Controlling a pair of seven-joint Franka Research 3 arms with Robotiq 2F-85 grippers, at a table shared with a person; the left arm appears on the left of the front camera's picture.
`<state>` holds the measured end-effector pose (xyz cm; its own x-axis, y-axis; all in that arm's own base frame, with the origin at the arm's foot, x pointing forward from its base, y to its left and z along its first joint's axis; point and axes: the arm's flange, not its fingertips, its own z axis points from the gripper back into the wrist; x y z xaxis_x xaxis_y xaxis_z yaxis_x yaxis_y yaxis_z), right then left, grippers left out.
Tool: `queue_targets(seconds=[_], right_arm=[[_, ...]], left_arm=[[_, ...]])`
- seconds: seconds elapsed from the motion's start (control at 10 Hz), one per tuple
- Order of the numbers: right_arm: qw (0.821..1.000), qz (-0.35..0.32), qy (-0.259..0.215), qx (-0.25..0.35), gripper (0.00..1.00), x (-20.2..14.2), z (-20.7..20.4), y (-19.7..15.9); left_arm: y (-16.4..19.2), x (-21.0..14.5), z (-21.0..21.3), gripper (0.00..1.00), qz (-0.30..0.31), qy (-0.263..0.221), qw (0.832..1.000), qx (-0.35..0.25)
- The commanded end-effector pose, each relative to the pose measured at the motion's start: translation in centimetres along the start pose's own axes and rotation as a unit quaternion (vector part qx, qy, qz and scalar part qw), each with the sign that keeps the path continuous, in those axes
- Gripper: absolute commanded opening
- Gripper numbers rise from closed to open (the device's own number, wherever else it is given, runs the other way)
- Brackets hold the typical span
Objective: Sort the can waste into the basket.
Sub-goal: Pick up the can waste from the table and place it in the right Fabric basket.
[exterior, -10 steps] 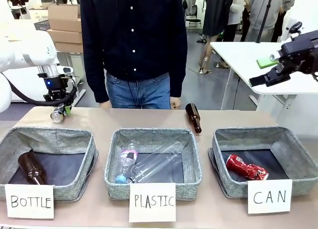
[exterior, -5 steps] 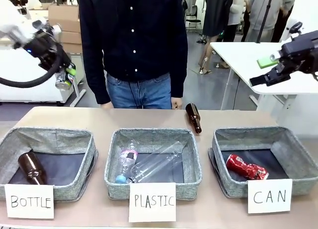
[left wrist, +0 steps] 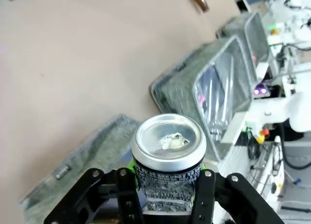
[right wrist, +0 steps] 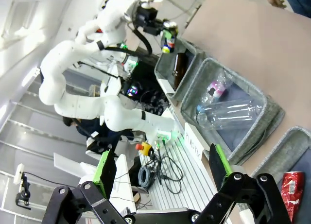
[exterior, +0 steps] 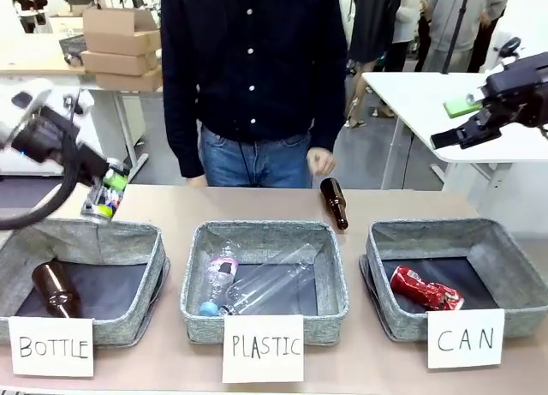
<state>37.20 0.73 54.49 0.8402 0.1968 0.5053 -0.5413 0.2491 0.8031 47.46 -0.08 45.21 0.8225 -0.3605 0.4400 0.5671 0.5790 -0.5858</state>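
The left gripper's (left wrist: 167,182) green-padded fingers are clamping the black can with blue markings (left wrist: 169,148) from both sides, its silver end facing the wrist camera. In the front view the pair is hanging at 9 o'clock, near the far rim of the "BOTTLE" basket (exterior: 86,234). The right gripper (exterior: 458,123) is holding its fingers wide apart around nothing, up at 2 o'clock. The dented red can (exterior: 425,290) is lying inside the "CAN" basket (exterior: 514,251) at 4 o'clock.
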Motion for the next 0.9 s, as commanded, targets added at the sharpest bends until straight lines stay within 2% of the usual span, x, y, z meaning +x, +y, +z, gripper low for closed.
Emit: queue_targets(seconds=[0.0,0.1,0.2,0.3,0.4,0.5,0.6,0.7,0.8], right_arm=[[1.000,0.009,0.002,-0.004,1.00,0.1,0.2,0.0],[1.000,0.009,0.002,-0.004,1.00,0.1,0.2,0.0],[1.000,0.000,0.000,0.000,1.00,0.0,0.0,0.0],[0.994,0.055,0.013,-0.096,1.00,0.7,1.7,3.6],[0.979,0.093,0.006,-0.182,1.00,0.0,4.9,6.0],[0.956,0.092,-0.025,-0.276,1.00,-1.6,9.2,6.5],[0.943,0.073,-0.061,-0.320,1.00,-4.0,14.1,6.4],[0.918,0.042,-0.080,-0.386,1.00,-7.1,18.3,5.9],[0.910,0.005,-0.111,-0.399,1.00,-10.4,21.2,5.3]], left_arm=[[0.6,4.4,2.3,0.00,0.005,-0.021,1.000,0.011],[0.6,4.4,2.3,0.00,0.005,-0.021,1.000,0.011],[0.1,2.1,1.3,0.41,-0.001,-0.012,1.000,0.009],[-3.0,5.2,-1.6,0.41,-0.132,-0.013,0.991,-0.032],[-8.6,8.4,-5.0,0.41,-0.255,-0.011,0.965,-0.055],[-13.5,10.5,-8.1,0.41,-0.344,0.015,0.936,-0.069],[-18.1,11.9,-11.5,0.41,-0.420,0.056,0.903,-0.068],[-22.5,13.2,-14.5,0.41,-0.498,0.092,0.858,-0.083],[-26.8,14.9,-18.3,0.41,-0.558,0.111,0.818,-0.086]])
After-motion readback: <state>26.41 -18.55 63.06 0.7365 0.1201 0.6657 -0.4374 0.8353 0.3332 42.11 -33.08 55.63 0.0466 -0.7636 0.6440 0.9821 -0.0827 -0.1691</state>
